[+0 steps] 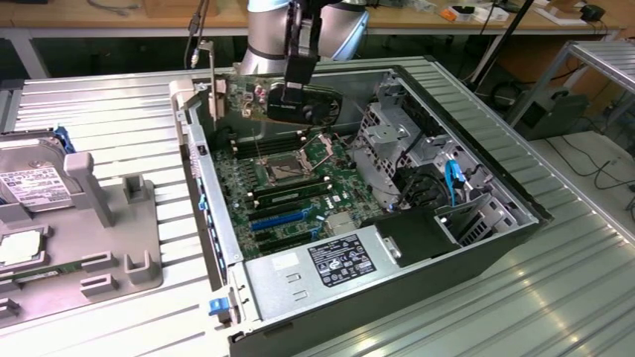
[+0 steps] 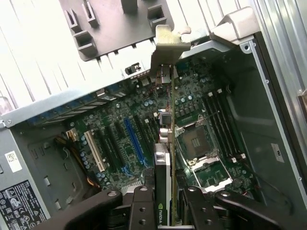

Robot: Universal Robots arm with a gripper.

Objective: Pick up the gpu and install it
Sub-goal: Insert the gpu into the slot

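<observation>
Fingers [image 2: 142, 211] gripped thin black gpu card with silver bracket [image 1: 323, 110], edge-down above green motherboard [image 1: 238, 175] in open case [image 1: 397, 297].

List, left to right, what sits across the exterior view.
hard drive → grey fixture tray → gpu → drive cage → blue cable

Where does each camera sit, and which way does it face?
Exterior view: raised, off the arm, looking down into the open computer case; the arm and gripper, gripping the gpu, show.
Wrist view: on the wrist, looking down along the gpu to the motherboard; the gripper shows either side of it.
Both share the gpu, gripper and motherboard.
</observation>
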